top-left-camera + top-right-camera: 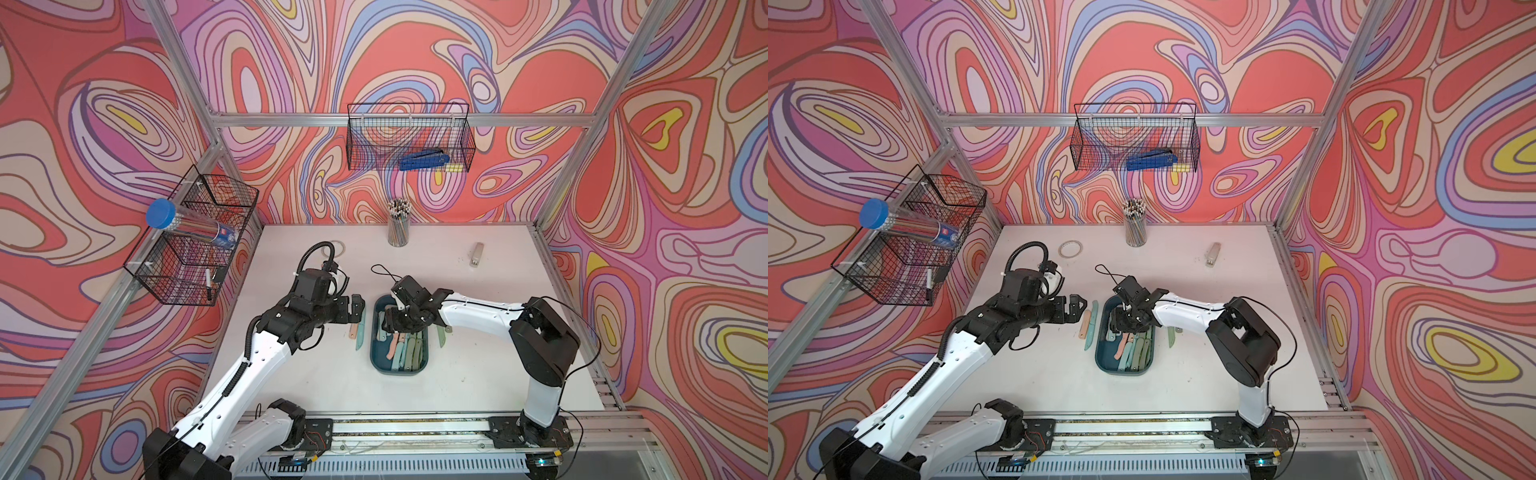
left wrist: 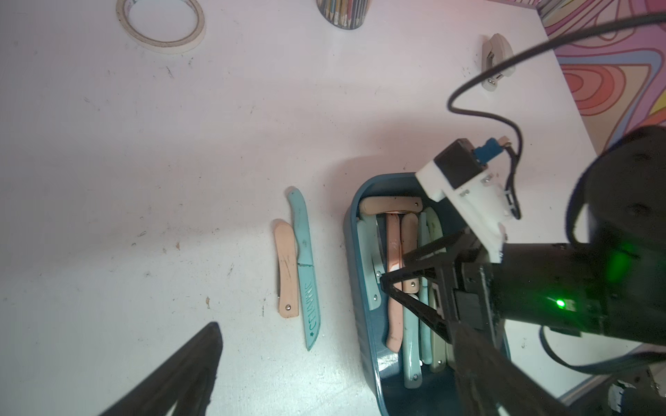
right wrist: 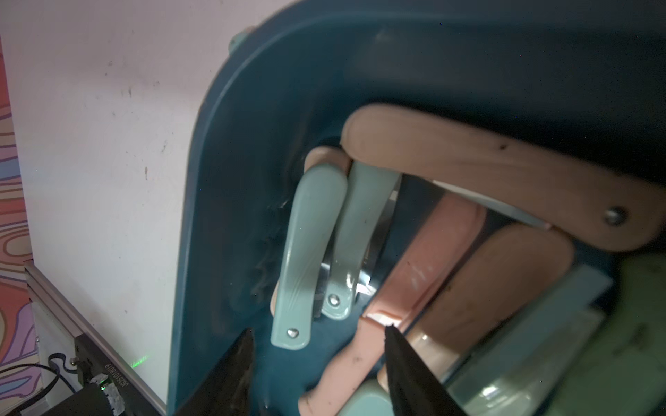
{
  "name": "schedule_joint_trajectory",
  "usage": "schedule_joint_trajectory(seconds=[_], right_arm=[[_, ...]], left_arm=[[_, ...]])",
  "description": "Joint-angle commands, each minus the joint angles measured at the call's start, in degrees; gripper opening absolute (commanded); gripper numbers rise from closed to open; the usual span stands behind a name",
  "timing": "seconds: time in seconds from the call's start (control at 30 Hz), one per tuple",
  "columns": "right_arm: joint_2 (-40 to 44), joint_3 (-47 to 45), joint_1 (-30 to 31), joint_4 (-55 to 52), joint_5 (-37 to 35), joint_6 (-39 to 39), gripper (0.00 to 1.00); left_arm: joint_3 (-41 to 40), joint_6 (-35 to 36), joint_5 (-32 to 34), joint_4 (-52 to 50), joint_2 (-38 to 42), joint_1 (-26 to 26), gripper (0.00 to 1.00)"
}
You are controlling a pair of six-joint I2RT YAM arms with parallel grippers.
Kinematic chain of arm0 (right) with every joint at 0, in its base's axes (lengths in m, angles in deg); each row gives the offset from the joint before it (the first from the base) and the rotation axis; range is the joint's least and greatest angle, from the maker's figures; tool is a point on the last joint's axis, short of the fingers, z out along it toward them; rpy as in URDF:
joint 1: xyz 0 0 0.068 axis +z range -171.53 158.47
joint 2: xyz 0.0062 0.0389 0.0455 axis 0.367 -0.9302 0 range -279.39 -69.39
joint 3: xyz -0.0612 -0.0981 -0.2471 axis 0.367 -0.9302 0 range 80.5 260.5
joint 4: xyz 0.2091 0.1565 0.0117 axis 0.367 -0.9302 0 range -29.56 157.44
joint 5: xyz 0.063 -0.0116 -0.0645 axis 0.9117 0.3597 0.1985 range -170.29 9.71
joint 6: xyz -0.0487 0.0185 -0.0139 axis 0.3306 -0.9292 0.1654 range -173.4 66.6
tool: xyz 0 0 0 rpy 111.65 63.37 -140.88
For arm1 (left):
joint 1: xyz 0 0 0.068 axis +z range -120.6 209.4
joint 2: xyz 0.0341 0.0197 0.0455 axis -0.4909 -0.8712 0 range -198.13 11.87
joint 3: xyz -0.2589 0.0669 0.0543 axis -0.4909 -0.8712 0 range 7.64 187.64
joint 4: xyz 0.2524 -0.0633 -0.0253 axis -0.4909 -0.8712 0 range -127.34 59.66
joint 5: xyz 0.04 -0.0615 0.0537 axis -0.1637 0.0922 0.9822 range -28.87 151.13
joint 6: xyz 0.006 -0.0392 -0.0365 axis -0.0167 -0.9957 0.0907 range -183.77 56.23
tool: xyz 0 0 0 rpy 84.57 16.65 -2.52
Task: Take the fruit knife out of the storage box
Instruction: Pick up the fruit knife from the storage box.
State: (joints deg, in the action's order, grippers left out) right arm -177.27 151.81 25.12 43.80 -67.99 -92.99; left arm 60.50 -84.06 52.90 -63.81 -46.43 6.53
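Observation:
The storage box [image 1: 376,358] [image 1: 1100,360], a dark teal tub, sits mid-table with several folded fruit knives in pink, peach, teal and green. My right gripper [image 1: 392,323] [image 3: 317,333] is down inside its far end, open. The pivot end of a light teal folded knife [image 3: 306,252] lies between its tips, and one tip is at a pink knife [image 3: 425,273]. A peach knife [image 3: 486,169] lies crosswise above them. My left gripper [image 1: 358,309] [image 2: 335,326] hangs open and empty left of the box. A peach folded knife [image 2: 286,266] and a teal unfolded knife [image 2: 304,266] lie on the table there.
A green knife [image 1: 441,336] lies on the table right of the box. A pencil cup [image 1: 399,226], a stapler [image 1: 477,254] and a tape roll [image 1: 1070,249] stand farther back. Wire baskets hang on the back wall [image 1: 409,137] and the left wall [image 1: 195,245].

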Motion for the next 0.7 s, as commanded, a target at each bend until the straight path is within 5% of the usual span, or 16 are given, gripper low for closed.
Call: schedule_joint_trajectory(seconds=[0.0,0.2,0.67], right_arm=[[-1.58,2.15,0.15,2.35,2.37,-1.58,0.59],[-3.73,2.72,0.19,3.29,2.91,-2.59,0.61],[-7.48,4.36,0.19,4.39,3.09,-3.56,0.59]], left_arm=[[-0.30,1.38,-3.71,0.82,2.35,0.09,1.00],[-1.00,2.02,-13.36,2.49,3.28,0.11,1.00],[-1.35,2.89,-15.10,1.31,6.00,0.02,1.00]])
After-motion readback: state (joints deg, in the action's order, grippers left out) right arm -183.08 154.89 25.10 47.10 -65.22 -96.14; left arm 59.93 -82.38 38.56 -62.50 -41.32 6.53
